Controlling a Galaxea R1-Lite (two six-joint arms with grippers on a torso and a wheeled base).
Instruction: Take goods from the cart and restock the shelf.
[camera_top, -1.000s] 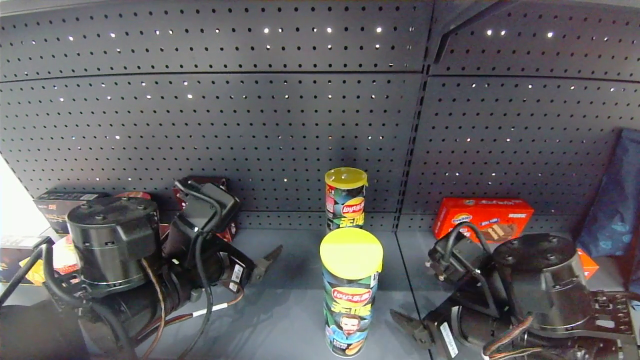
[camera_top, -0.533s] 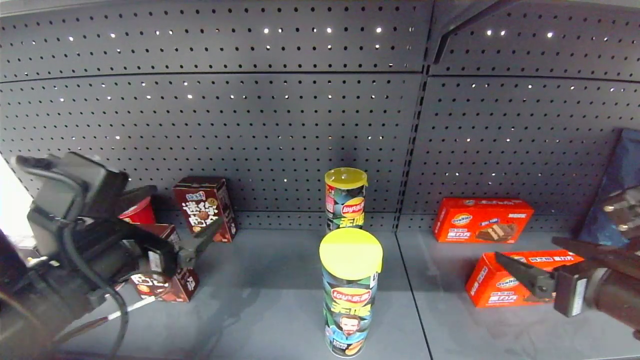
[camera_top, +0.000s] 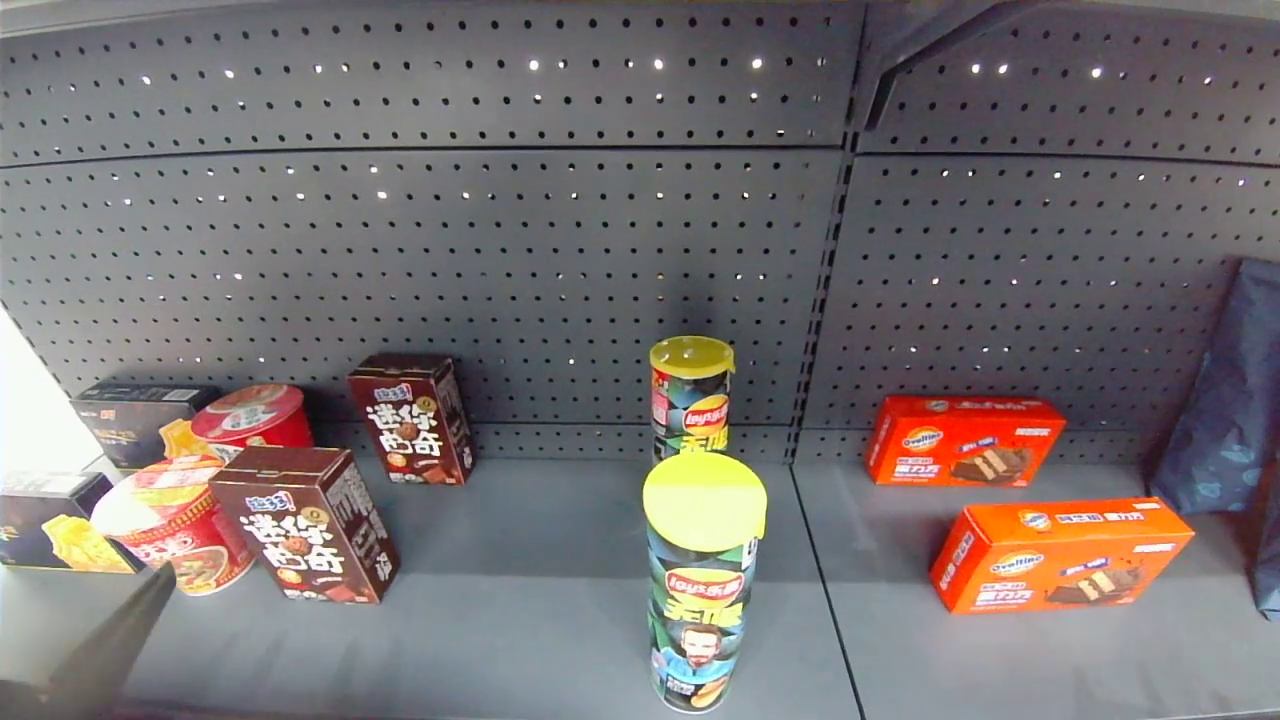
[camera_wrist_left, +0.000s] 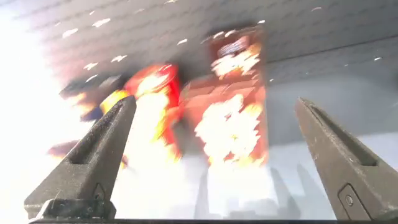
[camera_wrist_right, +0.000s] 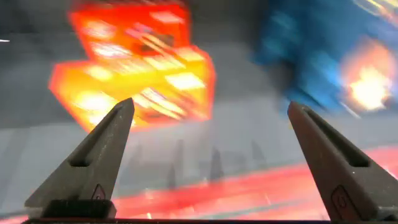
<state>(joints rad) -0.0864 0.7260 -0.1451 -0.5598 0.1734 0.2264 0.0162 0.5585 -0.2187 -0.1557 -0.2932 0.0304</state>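
Left end effector: the left end effector (camera_wrist_left: 214, 102) had its two dark fingers spread wide with nothing between them. One finger (camera_top: 105, 640) showed at the near left corner of the shelf (camera_top: 560, 610).
Right end effector: the right end effector (camera_wrist_right: 210, 104) was spread just as wide and was also empty.
Straight ahead of the left end effector: the front chocolate box (camera_top: 305, 522) stood upright on the shelf, in line with the gap between the fingers. The tilted front noodle cup (camera_top: 170, 520) was just beside it on the robot's left.
Farther beyond the left end effector: the rear chocolate box (camera_top: 412, 417) stood upright against the pegboard panel (camera_top: 500, 250). The rear noodle cup (camera_top: 250, 415) sat to its left, and two black boxes (camera_top: 140, 420) lay at the far left end.
Between the two end effectors: the front chip canister (camera_top: 703, 580) stood upright near the shelf's front edge. The rear chip canister (camera_top: 690, 398) stood directly behind it by the panel. Both had yellow lids.
Ahead of the right end effector: the front orange wafer box (camera_top: 1060, 553) stood on its long edge at a slight angle. The rear orange wafer box (camera_top: 965, 440) stood on its long edge behind it, close to the panel and not touching the front one.
Beyond the right end effector, on the robot's right: a blue bag (camera_top: 1225, 400) leaned against the panel beside the wafer boxes.
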